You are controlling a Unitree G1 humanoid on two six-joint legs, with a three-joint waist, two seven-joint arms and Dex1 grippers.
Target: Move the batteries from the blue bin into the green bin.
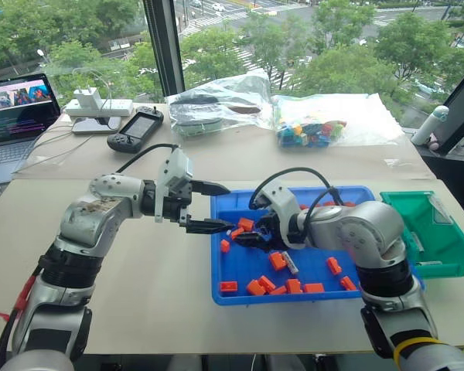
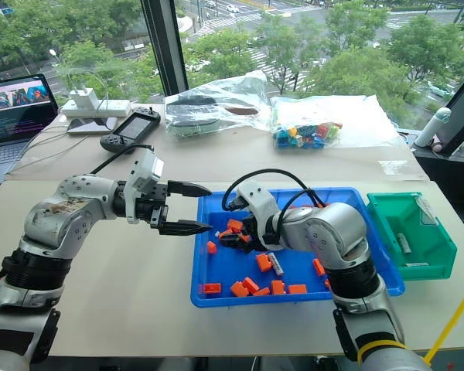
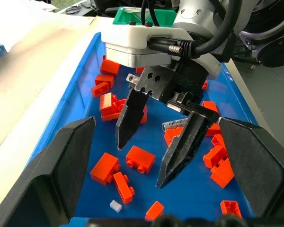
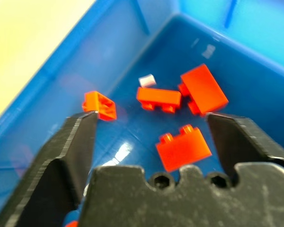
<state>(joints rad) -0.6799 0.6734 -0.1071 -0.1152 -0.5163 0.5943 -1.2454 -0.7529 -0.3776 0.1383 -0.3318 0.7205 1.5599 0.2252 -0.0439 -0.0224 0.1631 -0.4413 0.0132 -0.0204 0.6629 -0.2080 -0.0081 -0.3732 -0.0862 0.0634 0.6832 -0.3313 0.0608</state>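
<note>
Blue bin (image 1: pixel 224 267): one battery (image 1: pixel 291 263) among orange bricks (image 1: pixel 277 260). Right gripper (image 3: pixel 146 156) above them, fingers spread, empty. Left gripper (image 1: pixel 216 207) at bin's edge, spread, empty.

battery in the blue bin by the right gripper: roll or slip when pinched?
Probably both. The battery is a slim, smooth cylinder lying flat in the blue bin, so it may roll. Orange bricks touching it could block that, or get pinched too.

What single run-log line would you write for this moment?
right gripper: open, empty, over orange bricks in blue bin | left gripper: open at bin's edge | battery: still in blue bin | green bin: one battery inside
</note>
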